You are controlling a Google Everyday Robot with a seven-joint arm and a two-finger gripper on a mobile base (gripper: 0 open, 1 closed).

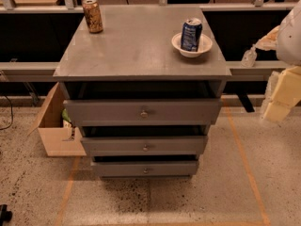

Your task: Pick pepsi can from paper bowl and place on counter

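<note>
The pepsi can (pixel 191 34), dark blue with white markings and a silver top, stands upright in the paper bowl (pixel 193 53), a small white bowl near the right edge of the counter (pixel 136 46). The counter is the flat grey top of a three-drawer cabinet. My gripper (pixel 278 100) shows as cream-coloured parts at the right edge of the camera view. It is off the counter, to the right of the bowl and higher, and it holds nothing that I can see.
A brown-gold mottled can (pixel 92 16) stands at the counter's far left corner. The three drawers (pixel 143 112) face me. An open cardboard box (pixel 54 126) sits on the floor to the left. A small clear bottle (pixel 249 56) stands on the ledge to the right.
</note>
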